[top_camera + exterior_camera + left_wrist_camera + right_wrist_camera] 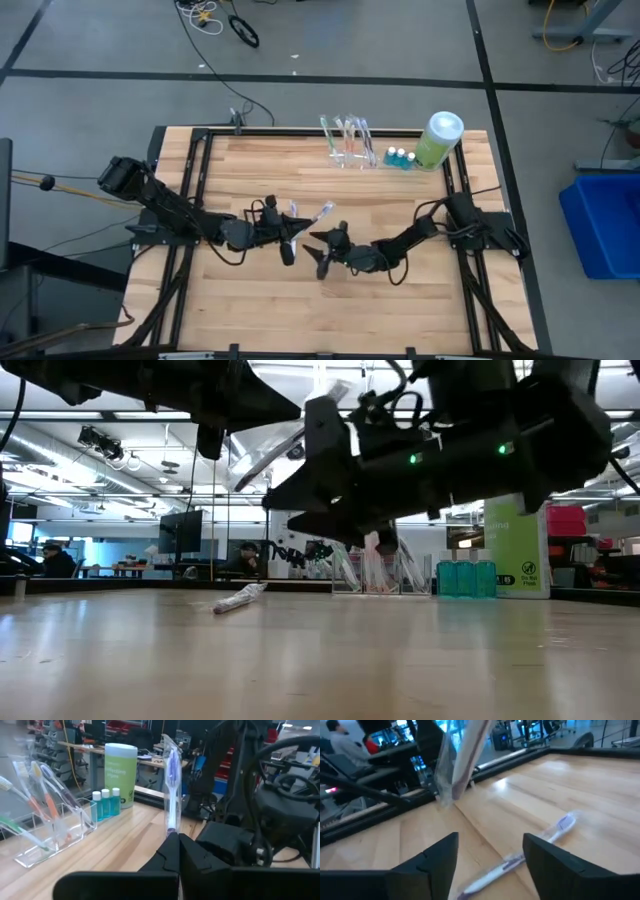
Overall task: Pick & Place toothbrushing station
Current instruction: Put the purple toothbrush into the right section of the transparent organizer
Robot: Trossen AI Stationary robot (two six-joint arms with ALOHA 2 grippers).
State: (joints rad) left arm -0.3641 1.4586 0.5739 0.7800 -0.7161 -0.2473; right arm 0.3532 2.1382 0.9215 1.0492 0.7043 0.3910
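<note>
My left gripper (pixel 176 851) is clamped on a slim wrapped purple-and-white toothbrush (pixel 171 785), holding it upright above the wooden surface (pixel 400 300). My right gripper (pixel 490 855) stands wide apart, holding nothing; beneath it a second wrapped toothbrush (pixel 520 860) lies flat, possibly just clear of the fingers. The see-through plastic toothbrushing station (pixel 350 145) sits at the surface's far edge, beside the light-green bottle (pixel 437 140).

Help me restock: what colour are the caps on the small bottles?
White, on the small bottles; clearest in the left wrist view.
</note>
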